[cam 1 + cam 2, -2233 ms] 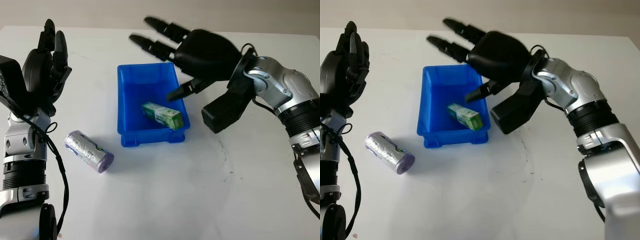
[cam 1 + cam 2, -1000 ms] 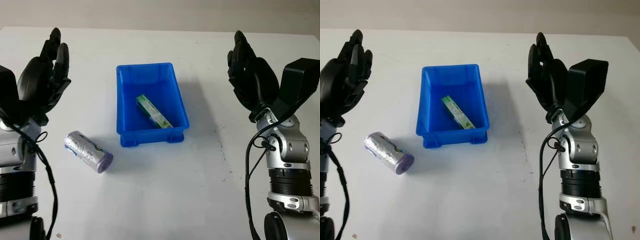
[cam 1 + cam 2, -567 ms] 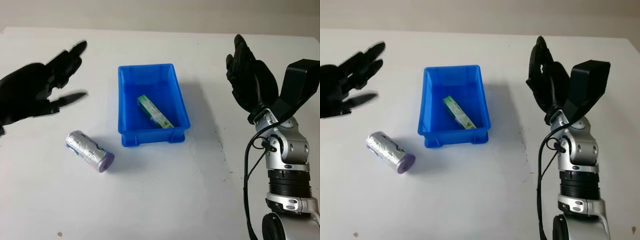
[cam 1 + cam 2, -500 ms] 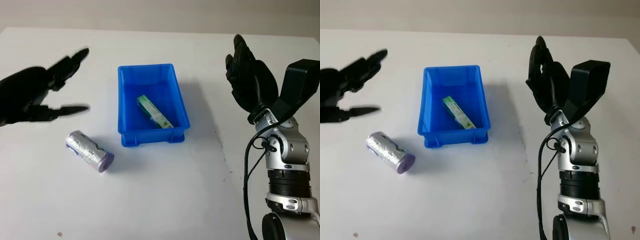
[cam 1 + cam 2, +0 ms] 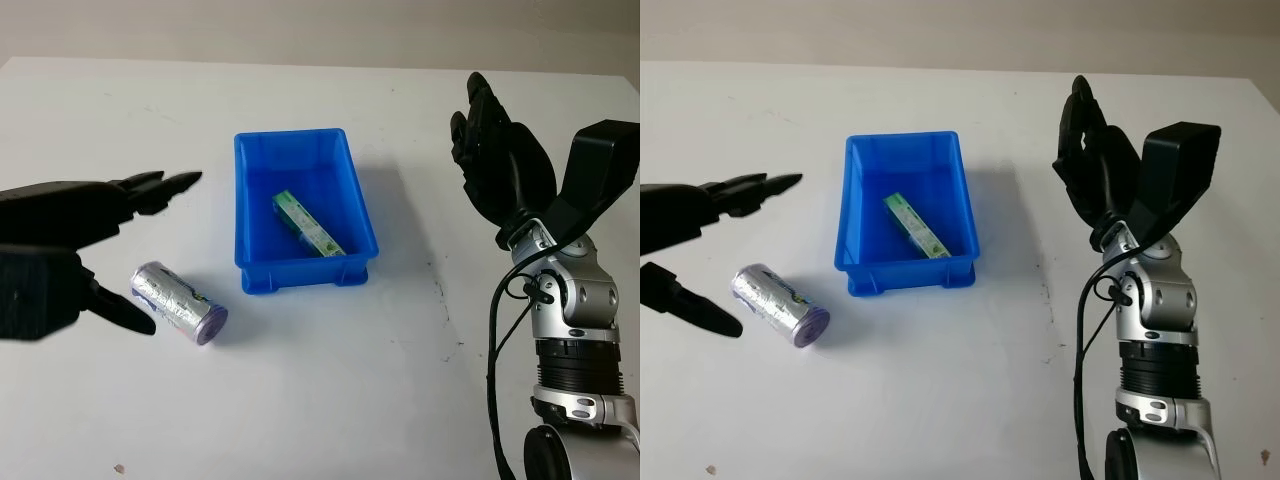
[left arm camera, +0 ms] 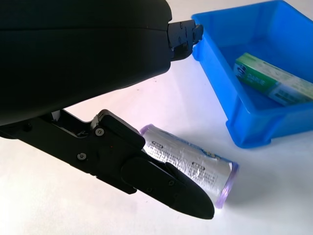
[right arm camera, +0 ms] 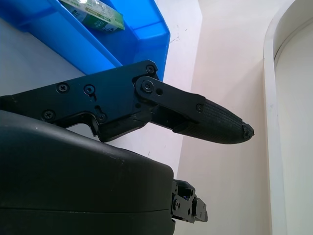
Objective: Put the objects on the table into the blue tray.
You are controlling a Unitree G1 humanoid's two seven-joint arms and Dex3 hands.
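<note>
Left hand [image 5: 70, 250]: black, open and holding nothing, hovering over the white table [image 5: 330, 400]. Its fingers are reaching wide apart: the two upper fingertips [image 5: 165, 184] are pointing toward the blue tray [image 5: 258, 275], stopping short of its near wall, while the lower finger [image 6: 168, 188] is extending just beside the roll without touching it.

Silver roll with purple ends [image 5: 178, 303]: lying on its side on the table, between the left hand's upper and lower fingers as seen from the head views, apart from both. It is sitting outside the tray, near the tray's front left corner.

Blue tray: standing on the table beyond the left fingertips, between the two hands.

Green and white box [image 5: 309, 226]: lying slantwise on the tray floor, well beyond the reach of either hand's fingers.

Right hand [image 5: 500, 165]: black, open and empty, standing raised with its fingertips pointing up and away, well apart from the tray's right wall and from every object.
</note>
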